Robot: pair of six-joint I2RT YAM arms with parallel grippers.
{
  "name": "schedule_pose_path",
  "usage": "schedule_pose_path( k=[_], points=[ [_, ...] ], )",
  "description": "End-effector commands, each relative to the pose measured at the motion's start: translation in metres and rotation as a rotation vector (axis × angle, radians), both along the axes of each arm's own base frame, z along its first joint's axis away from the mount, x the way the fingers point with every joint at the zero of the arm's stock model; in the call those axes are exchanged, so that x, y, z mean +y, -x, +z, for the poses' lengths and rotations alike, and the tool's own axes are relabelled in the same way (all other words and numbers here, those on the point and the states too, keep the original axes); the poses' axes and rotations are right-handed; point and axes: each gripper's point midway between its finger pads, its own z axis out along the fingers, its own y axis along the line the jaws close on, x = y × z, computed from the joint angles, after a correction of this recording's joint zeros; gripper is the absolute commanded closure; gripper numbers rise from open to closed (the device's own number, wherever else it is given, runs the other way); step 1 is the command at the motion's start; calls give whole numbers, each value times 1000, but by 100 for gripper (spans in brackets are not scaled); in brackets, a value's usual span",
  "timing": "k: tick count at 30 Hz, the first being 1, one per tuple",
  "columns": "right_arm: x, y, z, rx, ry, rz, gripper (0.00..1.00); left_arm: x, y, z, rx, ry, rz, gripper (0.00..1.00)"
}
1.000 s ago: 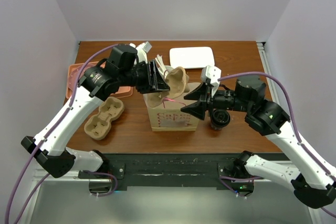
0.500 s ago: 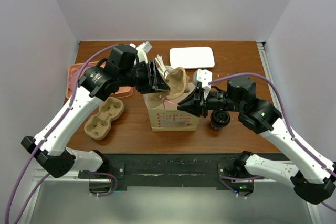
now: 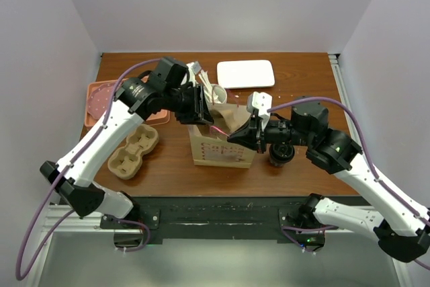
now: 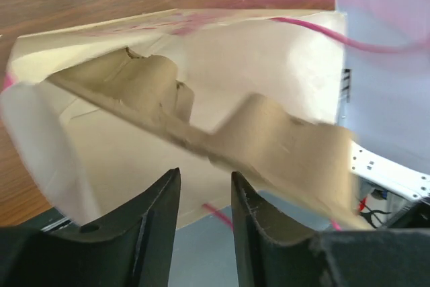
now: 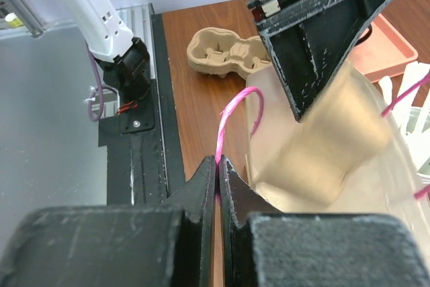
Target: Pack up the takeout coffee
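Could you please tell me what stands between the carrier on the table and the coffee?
The paper bag, seen in the top view, stands between carrier and coffee.

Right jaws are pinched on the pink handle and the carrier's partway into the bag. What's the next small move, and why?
Probably ease the left gripper down to seat the carrier flat in the bag. The carrier sits tilted, only partly inside, free of the left jaws, while the right gripper, shut on the handle, holds the mouth open. The coffee stands outside, beside the bag.
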Motion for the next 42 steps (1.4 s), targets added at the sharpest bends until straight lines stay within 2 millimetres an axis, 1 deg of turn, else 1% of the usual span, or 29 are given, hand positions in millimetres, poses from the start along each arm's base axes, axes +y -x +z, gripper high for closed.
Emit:
schedule_pose_path(
  k=[1,5,9,10,11,14,15,16,18,20,21,22,23,25,26,28,29,30,32,33,34,35,36,37,38,39,40,41,42],
  points=[
    [0,0,7,-32,-14,-1,100,7,-1,10,-39,-56,-29,83],
    [-1,-3,8,-41,-13,-24,100,-1,-13,26,-70,-40,-27,83],
    [-6,-11,11,-39,-15,-86,100,-3,-15,30,-84,-23,-28,81],
    [-9,-18,11,-29,-13,-139,100,-3,-16,31,-95,-22,-25,79],
    [-11,-21,17,-26,-23,-165,99,-2,-16,35,-121,-14,-29,78],
    [-14,-19,26,16,-61,-199,94,-4,-18,46,-169,23,-28,74],
    [-15,-17,29,27,-80,-202,94,-4,-18,50,-178,36,-25,71],
    [-16,-16,30,30,-88,-203,93,-6,-19,54,-190,52,-24,67],
    [-18,-12,31,39,-103,-203,90,-6,-20,62,-205,68,-13,62],
    [-19,-8,32,47,-106,-189,82,-5,-19,65,-217,68,-13,58],
    [-20,-6,31,64,-104,-191,80,-2,-19,64,-215,57,-6,57],
    [-21,-6,31,75,-105,-199,79,4,-18,58,-207,26,8,51],
    [-23,-6,36,77,-112,-208,73,10,-16,53,-199,3,18,50],
    [-28,-8,38,99,-108,-247,68,19,-13,41,-181,-46,34,47],
    [-31,-8,46,98,-122,-259,64,24,-10,35,-173,-62,42,46],
    [-37,-12,51,119,-133,-315,58,29,-8,29,-173,-77,56,45],
    [-40,-13,59,117,-149,-337,56,32,-6,25,-169,-83,62,44],
    [-43,-16,60,134,-155,-367,55,34,-5,24,-170,-85,64,42],
    [-55,-25,69,132,-181,-461,54,35,-5,17,-163,-92,70,40],
    [-61,-29,67,161,-179,-511,52,35,-5,15,-164,-95,69,38],
    [-72,-40,66,165,-176,-608,51,35,-5,13,-161,-97,71,38],
    [-81,-44,72,171,-189,-666,50,35,-6,8,-155,-102,70,38],
    [-88,-46,61,229,-167,-728,50,35,-5,7,-156,-104,68,38],
    [-96,-50,55,254,-150,-788,50,34,-7,6,-161,-103,69,38],
    [-109,-63,47,265,-119,-913,49,34,-9,2,-161,-111,65,38],
    [-122,-62,26,325,-44,-999,49,33,-10,0,-160,-114,65,38],
    [-128,-63,19,337,-8,-1040,49,33,-12,0,-168,-116,63,38],
    [-128,-69,9,345,44,-1078,49,31,-14,-4,-165,-125,60,38],
    [-130,-67,-3,367,94,-1093,48,30,-17,-4,-168,-130,60,38]
  ],
)
